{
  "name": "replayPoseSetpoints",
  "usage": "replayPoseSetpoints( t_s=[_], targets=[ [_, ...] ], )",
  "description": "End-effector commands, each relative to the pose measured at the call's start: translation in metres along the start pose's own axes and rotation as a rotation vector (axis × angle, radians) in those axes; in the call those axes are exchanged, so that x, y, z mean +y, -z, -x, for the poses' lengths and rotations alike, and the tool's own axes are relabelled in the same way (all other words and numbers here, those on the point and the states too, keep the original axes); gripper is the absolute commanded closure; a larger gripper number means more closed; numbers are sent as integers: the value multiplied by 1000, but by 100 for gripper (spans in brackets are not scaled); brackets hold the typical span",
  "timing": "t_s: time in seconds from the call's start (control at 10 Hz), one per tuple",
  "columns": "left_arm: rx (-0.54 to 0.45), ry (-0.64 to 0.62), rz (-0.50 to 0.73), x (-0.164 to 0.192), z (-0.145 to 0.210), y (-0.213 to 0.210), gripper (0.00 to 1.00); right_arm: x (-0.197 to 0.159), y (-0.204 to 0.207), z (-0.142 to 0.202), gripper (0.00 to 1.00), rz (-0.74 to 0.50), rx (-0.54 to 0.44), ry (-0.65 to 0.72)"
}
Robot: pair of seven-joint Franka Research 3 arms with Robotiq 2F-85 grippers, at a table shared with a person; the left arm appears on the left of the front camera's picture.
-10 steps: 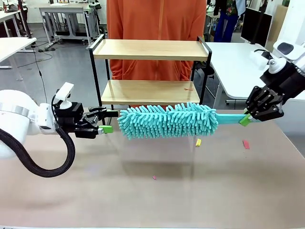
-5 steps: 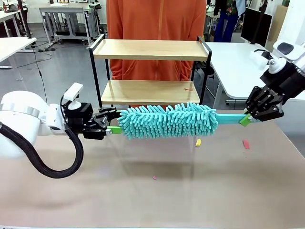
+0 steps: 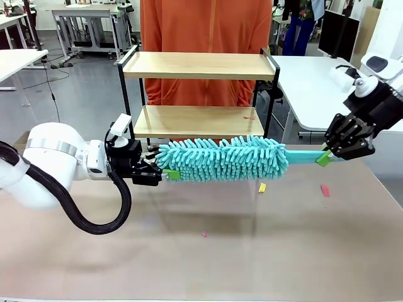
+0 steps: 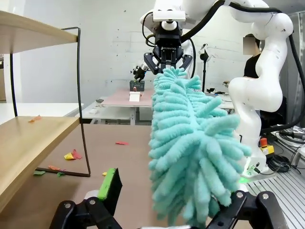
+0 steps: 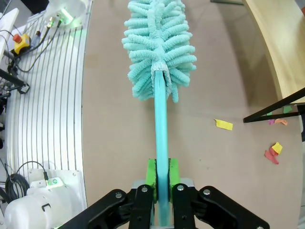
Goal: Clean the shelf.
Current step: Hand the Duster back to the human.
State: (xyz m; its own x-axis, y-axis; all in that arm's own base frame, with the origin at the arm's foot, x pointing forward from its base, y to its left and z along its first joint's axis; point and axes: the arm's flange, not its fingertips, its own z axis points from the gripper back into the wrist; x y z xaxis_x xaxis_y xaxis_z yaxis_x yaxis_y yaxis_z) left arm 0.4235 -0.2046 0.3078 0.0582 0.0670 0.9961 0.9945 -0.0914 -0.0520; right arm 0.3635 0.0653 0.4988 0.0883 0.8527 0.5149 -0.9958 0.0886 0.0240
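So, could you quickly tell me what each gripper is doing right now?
Left gripper: open, around the duster tip.
Right gripper: shut on the duster handle.

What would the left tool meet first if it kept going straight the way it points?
The duster: its fluffy tip already sits between the open fingers of the left tool, so it would likely push further along the head.

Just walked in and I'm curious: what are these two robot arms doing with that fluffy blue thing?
The right tool is shut on the handle of a teal duster, holding it level in front of the shelf. The left tool, open, is at the duster's fluffy tip. Paper scraps lie on the lower board. A person stands behind.
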Motion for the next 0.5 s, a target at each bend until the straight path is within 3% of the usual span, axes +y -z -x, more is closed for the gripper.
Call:
replayPoseSetpoints(
  t_s=[0.0,0.4],
  targets=[
    [-25,4,1,1,-5,10,0,0,0,0,87,-2,-21,-3],
    [-64,-15,40,0,-7,18,0,0,0,0,87,-2,-21,-3]
  ],
)
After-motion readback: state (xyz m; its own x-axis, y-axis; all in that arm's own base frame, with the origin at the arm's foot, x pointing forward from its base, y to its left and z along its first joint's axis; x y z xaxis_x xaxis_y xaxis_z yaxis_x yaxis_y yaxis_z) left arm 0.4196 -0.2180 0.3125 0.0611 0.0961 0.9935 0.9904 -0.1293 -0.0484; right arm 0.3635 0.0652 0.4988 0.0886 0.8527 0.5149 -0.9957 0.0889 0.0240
